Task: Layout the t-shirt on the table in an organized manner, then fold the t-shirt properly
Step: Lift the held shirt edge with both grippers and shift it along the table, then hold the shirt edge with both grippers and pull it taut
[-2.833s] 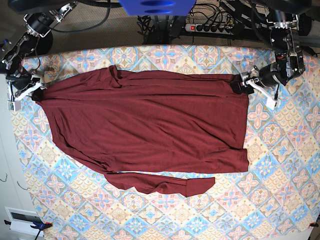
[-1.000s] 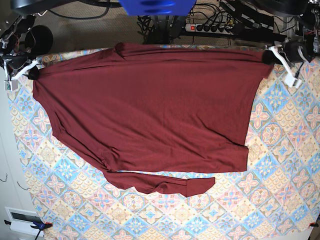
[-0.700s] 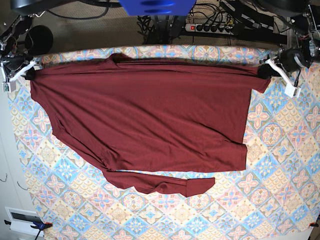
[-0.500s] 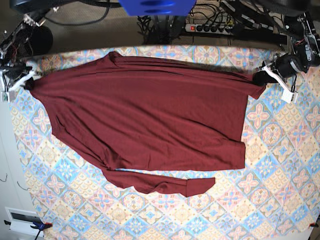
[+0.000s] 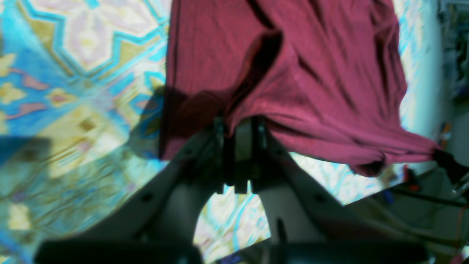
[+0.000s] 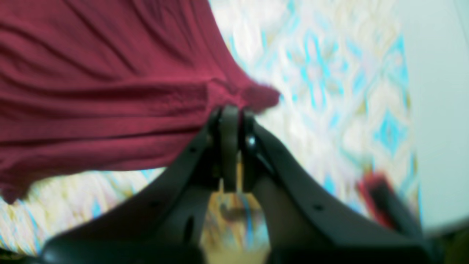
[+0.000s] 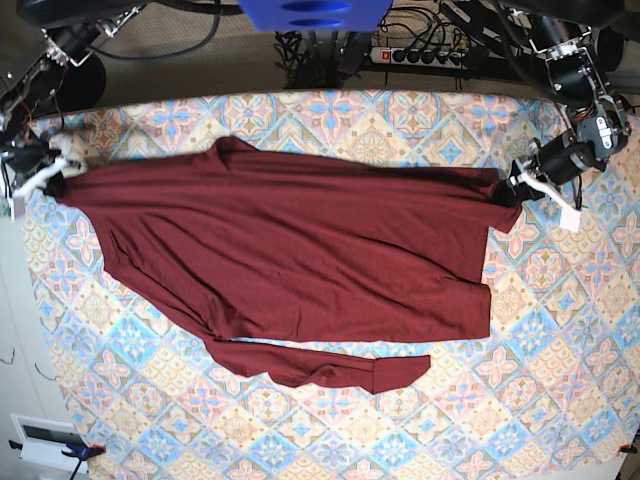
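T-shirt: the dark maroon t-shirt lies spread across the middle of the bench, stretched between its two far corners, with one long sleeve folded along its near edge.
Bench: the bench wears a pastel cloth of blue, pink and cream diamonds, bare on the near side and at both ends of the garment.
Left claw: the left claw, on the right of the base view, is pinched tight on a corner of the t-shirt; its wrist view shows cloth bunched between the closed jaws.
Right claw: the right claw, at the opposite end, is clamped on the other corner, with a small tuft of fabric poking past the jaws in its wrist view.
Behind the bench: a power strip and dark cables lie on the floor beyond the far edge.
Overhead: a blue mount juts into the top of the base view.
Near corner: a white panel sits off the bench's left near corner.
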Motion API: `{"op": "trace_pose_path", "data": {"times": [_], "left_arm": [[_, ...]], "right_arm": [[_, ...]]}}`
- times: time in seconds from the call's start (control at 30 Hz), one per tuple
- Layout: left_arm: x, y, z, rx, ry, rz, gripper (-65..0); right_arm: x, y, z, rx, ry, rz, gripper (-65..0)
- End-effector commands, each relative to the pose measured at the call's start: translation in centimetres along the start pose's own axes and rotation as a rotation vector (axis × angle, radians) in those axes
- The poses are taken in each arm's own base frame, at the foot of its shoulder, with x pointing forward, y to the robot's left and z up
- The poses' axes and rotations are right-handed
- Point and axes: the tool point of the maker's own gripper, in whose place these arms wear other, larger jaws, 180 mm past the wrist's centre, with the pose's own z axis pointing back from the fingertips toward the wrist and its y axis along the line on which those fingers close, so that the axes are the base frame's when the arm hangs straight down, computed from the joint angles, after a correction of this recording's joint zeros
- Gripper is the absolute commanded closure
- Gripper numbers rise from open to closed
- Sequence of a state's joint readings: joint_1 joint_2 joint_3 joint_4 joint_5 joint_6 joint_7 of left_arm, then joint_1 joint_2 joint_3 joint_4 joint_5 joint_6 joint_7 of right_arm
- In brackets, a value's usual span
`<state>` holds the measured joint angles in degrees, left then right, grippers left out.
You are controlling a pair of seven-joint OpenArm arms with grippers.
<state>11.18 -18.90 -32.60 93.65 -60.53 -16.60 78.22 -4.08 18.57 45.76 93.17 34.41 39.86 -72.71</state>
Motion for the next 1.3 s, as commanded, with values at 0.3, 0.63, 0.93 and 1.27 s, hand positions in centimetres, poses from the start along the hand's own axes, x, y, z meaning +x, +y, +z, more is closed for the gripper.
{"op": "trace_pose_path", "data": {"times": [0.3,0.63,0.93,1.27], "left_arm": [[4.1,0.8,-1.4,-0.019,-0.112,0.058,0.0],[4.1,1.5,-3.8,0.039,-0.089,0.069,0.0],[1.7,2.9,-3.7,0.112,0.012,0.042,-1.1],[-0.4,2.9,-1.8,0.059,0.146,-0.009,-40.4]], "right_arm": [[2.1,0.0,-2.6,0.073,-0.053,-0.089,-1.1],[0.7,-0.1,-4.8,0.104,0.000,-0.169,-1.1],[-0.9,-1.6,-4.8,0.015,0.068,-0.124,-4.6],[-2.8,-1.7,-4.5,0.010,0.114,-0.122,-23.2]]}}
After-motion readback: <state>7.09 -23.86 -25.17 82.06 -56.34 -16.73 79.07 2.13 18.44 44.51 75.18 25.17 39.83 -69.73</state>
